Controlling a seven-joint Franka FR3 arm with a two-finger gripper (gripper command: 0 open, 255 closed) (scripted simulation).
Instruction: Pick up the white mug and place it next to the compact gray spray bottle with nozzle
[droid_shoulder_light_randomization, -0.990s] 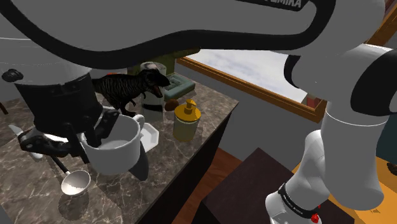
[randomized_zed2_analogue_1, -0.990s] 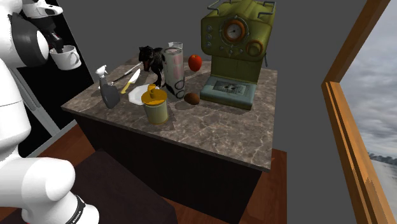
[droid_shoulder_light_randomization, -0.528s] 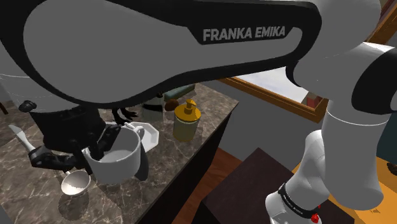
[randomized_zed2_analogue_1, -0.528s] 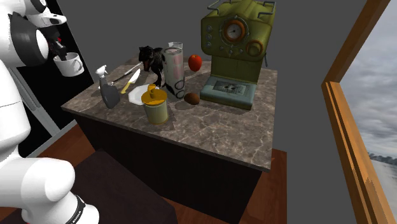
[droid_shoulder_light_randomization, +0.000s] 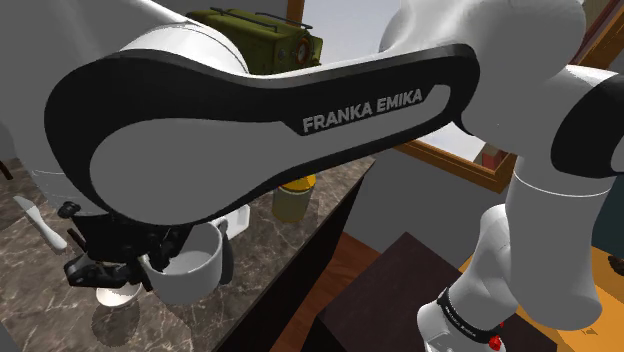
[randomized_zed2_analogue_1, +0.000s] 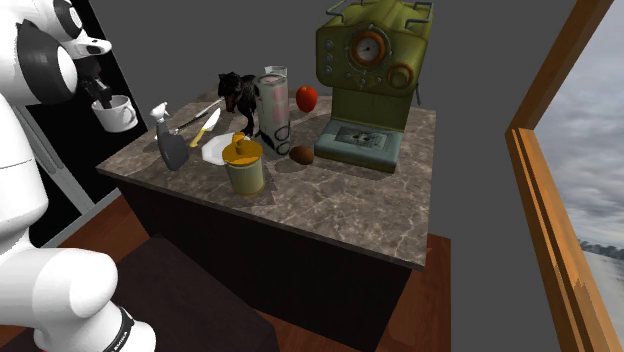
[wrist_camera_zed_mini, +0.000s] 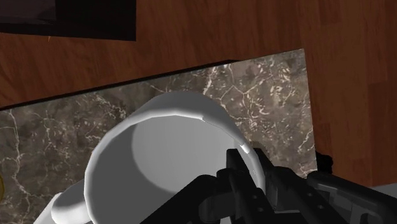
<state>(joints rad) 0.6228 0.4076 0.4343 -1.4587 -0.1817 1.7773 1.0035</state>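
Observation:
My gripper (randomized_zed2_analogue_1: 100, 100) is shut on the rim of the white mug (randomized_zed2_analogue_1: 115, 113) and holds it upright in the air. The mug hangs to the second exterior view's left of the grey spray bottle (randomized_zed2_analogue_1: 170, 145), which stands near the marble counter's (randomized_zed2_analogue_1: 330, 205) corner. In the shoulder view the mug (droid_shoulder_light_randomization: 188, 265) is low over the counter, with the gripper (droid_shoulder_light_randomization: 150, 262) at its rim and the arm hiding much behind it. In the wrist view the fingers (wrist_camera_zed_mini: 249, 167) clasp the mug's (wrist_camera_zed_mini: 162, 149) wall above the counter's corner (wrist_camera_zed_mini: 270, 95).
Behind the bottle lie a knife (randomized_zed2_analogue_1: 207, 127) and a white plate (randomized_zed2_analogue_1: 214, 151). A yellow jar (randomized_zed2_analogue_1: 244, 165), a dark dinosaur (randomized_zed2_analogue_1: 234, 95), a tall carton (randomized_zed2_analogue_1: 271, 105), a red apple (randomized_zed2_analogue_1: 306, 97) and a green machine (randomized_zed2_analogue_1: 370, 80) stand further on. A spoon (droid_shoulder_light_randomization: 115, 295) lies beside the mug.
The gripper has come down with the mug, a little toward the spray bottle, and the arm's upper link has swung across the shoulder view.

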